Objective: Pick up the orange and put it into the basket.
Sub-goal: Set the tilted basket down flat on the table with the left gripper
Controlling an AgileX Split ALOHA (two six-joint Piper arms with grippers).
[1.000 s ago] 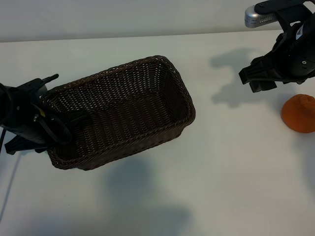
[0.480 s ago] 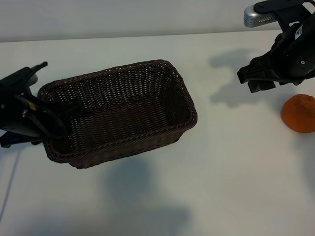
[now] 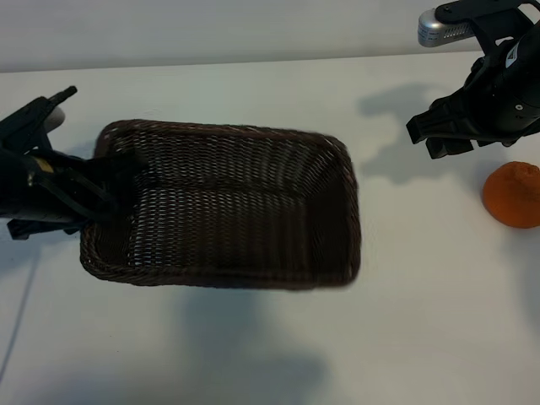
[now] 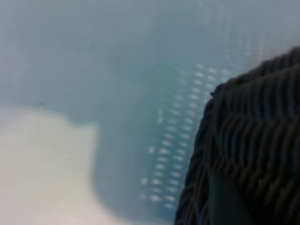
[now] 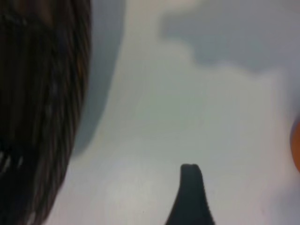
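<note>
1. Basket (image 3: pixel 228 207) nearest you: your left gripper (image 3: pixel 101 181) is clamped on its left end wall, and it hangs tilted above the white tabletop (image 3: pixel 405 337), its shadow spread below.
2. Orange (image 3: pixel 513 195) sits on the tabletop at the right edge, well apart from the basket and outside it.
3. Your right gripper (image 3: pixel 447 135) hovers just beyond the orange, up and to its left, fingers apart, holding nothing.
4. Farther back lies only bare tabletop.
</note>
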